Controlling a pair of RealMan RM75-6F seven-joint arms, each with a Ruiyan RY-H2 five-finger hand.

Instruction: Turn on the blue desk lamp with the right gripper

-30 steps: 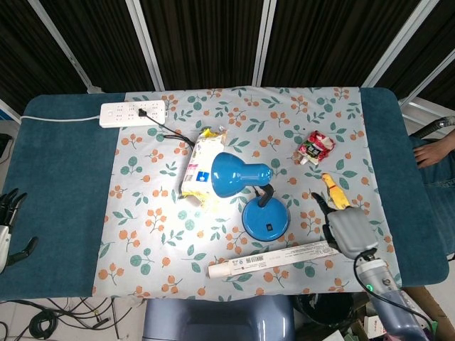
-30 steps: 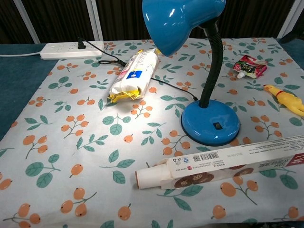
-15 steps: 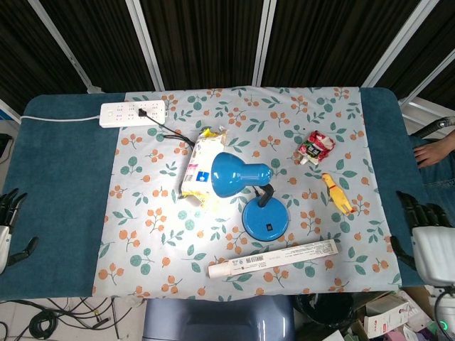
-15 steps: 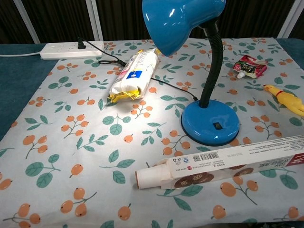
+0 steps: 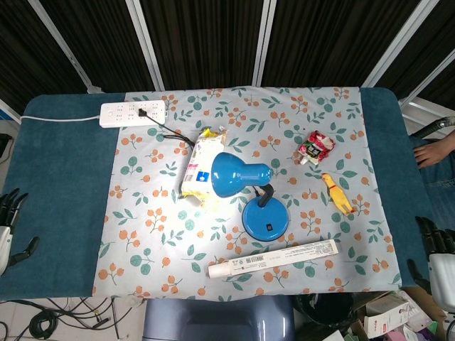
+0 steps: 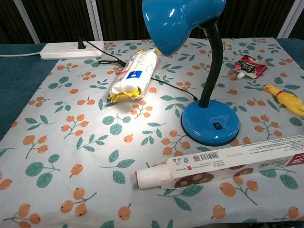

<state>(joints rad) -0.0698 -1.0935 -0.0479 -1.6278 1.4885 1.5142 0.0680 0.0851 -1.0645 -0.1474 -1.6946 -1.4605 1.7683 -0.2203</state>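
Observation:
The blue desk lamp (image 5: 245,183) stands in the middle of the floral cloth, its shade (image 6: 181,20) tipped left and casting a bright patch of light on the cloth (image 6: 137,107). A small black switch (image 6: 217,126) sits on its round base (image 6: 212,122). My right hand (image 5: 441,251) is at the table's right edge, far from the lamp, fingers apart and holding nothing. At the left edge my left hand (image 5: 8,220) is open too. Neither hand shows in the chest view.
A long biscuit box (image 5: 274,258) lies just in front of the lamp base. A snack pack (image 5: 200,166) lies left of the shade. A yellow rubber chicken (image 5: 337,192) and a small pouch (image 5: 316,146) sit to the right. A white power strip (image 5: 134,112) holds the lamp's cord.
My right hand has drawn back from beside the lamp base to the table's right edge and beyond. The lamp was lit throughout. The left hand has stayed still.

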